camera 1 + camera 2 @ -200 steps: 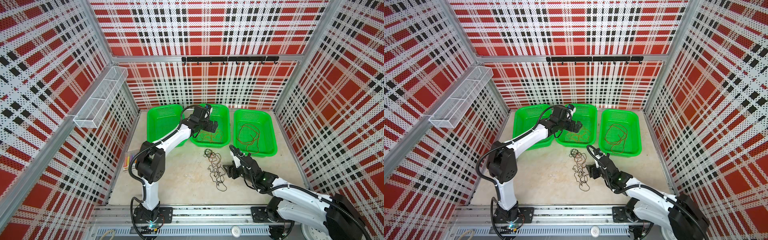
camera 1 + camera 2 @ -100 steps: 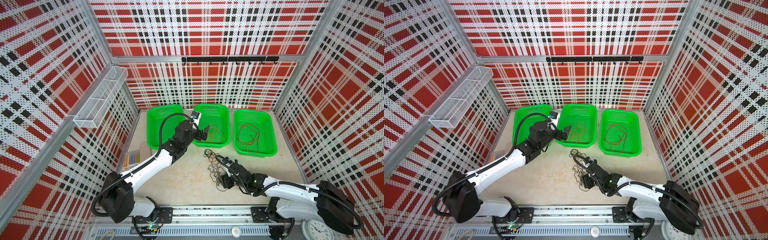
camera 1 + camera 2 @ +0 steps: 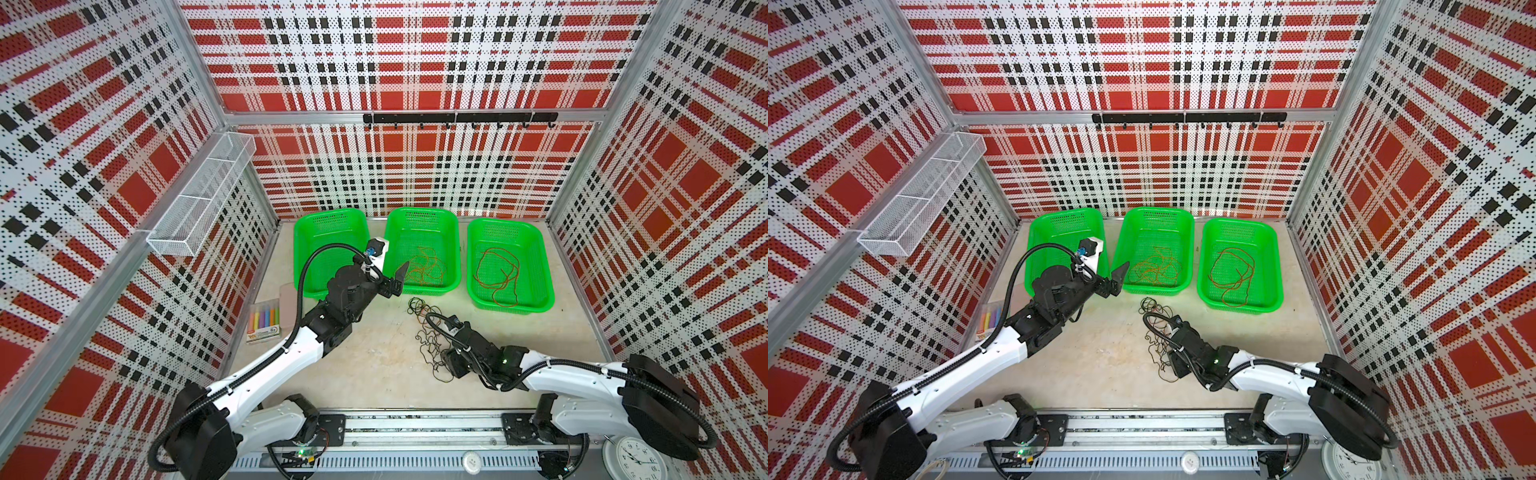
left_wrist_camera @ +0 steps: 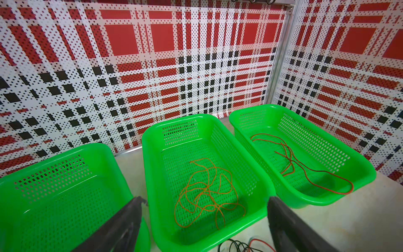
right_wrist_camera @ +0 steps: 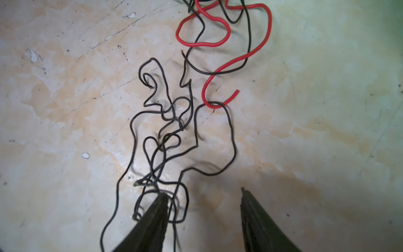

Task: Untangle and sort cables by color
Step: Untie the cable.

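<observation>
Cables (image 3: 430,332): thread-thin, light, limp and curly. We judge they'll snag and drag neighbours when lifted, so the hold should be on a single strand at a free end or outer loop, not mid-knot. Black tangle (image 5: 165,135) lies on table (image 3: 374,365) in front of the baskets, w/ one red strand (image 5: 218,43) crossing its far end. Orange strands (image 3: 424,268) sit in middle basket (image 3: 419,289); reddish-brown strands (image 3: 498,274) sit in right-hand basket (image 3: 511,308). Right gripper (image 5: 202,193) is low over the tangle's near end, jaws apart, one fingertip among the loops, nothing pinched. Left gripper (image 3: 399,279) hangs by the middle basket's near corner, jaws spread, carrying nothing.
</observation>
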`<state>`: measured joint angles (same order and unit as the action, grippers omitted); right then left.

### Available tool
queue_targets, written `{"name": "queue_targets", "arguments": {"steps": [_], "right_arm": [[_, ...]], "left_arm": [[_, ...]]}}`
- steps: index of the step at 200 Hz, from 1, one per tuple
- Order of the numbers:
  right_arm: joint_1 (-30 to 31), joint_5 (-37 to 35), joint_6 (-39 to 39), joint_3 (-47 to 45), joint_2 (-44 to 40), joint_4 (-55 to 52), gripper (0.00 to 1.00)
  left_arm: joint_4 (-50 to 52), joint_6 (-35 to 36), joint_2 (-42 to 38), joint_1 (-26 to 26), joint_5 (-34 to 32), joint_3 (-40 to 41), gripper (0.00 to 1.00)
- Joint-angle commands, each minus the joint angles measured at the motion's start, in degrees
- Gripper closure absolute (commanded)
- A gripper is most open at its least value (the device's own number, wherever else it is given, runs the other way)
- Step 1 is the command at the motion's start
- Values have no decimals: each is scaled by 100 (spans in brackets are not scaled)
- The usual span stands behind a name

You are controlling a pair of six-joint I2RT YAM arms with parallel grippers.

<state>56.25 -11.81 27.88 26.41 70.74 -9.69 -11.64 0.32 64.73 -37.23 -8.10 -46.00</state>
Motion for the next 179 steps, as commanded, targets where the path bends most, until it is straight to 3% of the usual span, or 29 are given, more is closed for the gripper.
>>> {"name": "queue_targets", "arguments": {"steps": [1, 30, 82, 116, 150, 179], "right_arm": [[26, -40, -116, 130, 127, 79, 49], [26, -67, -184, 257, 294, 82, 62], [25, -134, -499, 558, 186, -305, 99], [19, -637, -854, 850, -731, -978, 100], [9, -1058, -1640, 1375, -1622, -1520, 100], [-117, -1285, -2278, 1930, -1987, -1762, 100]], "left_arm": [[-139, 80, -101, -31, -76, 93, 10], [-160, 143, -90, -65, -72, 98, 10], [-245, 311, -122, -196, -137, 122, 12], [-473, 350, -291, -236, -68, 243, 16], [-811, 800, -414, -505, 356, 393, 31], [-1227, 1160, -418, -814, 566, 555, 33]]}}
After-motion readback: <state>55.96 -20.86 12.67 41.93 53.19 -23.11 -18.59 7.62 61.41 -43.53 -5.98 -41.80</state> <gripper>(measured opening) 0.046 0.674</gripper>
